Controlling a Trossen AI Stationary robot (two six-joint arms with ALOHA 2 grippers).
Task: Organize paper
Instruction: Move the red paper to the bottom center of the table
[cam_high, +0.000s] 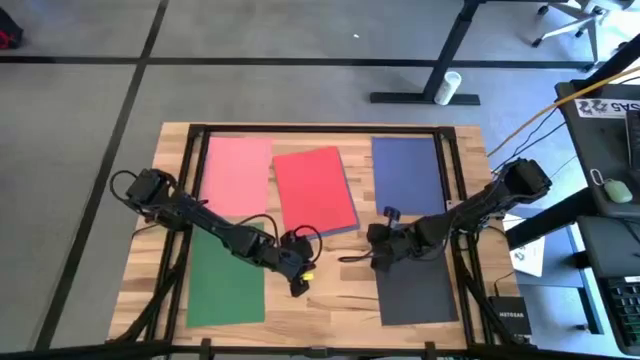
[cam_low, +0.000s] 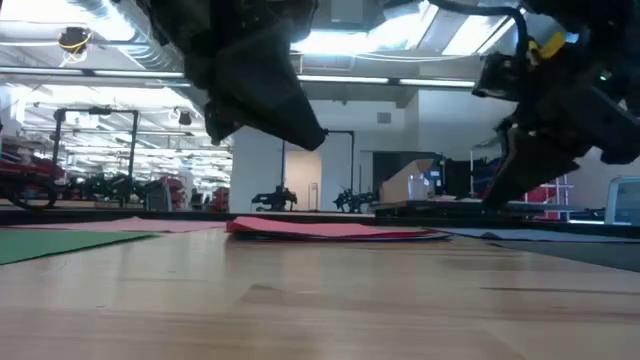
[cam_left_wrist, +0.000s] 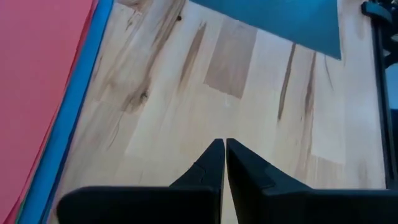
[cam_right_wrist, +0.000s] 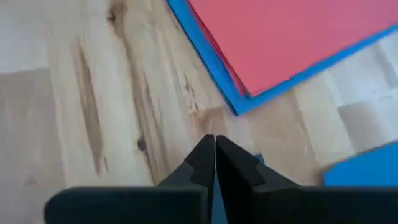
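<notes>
Several paper sheets lie flat on the wooden table. Pink (cam_high: 238, 172) is at the far left. Red (cam_high: 315, 190) lies on a blue sheet whose edge (cam_right_wrist: 214, 62) shows around it. Navy blue (cam_high: 408, 172) is at the far right, green (cam_high: 228, 275) at the near left, and dark grey (cam_high: 418, 288) at the near right. My left gripper (cam_high: 299, 286) hovers shut over bare wood between the green and dark grey sheets (cam_left_wrist: 224, 155). My right gripper (cam_high: 377, 258) is shut over bare wood near the red sheet's near right corner (cam_right_wrist: 215, 152). Both hang above the tabletop in the low view.
A black frame (cam_high: 320, 128) runs around the table's work area. Cables trail along both arms. Bare wood (cam_high: 340, 300) lies between the green and dark grey sheets. A desk with a white printed sheet (cam_high: 528, 255) stands past the right edge.
</notes>
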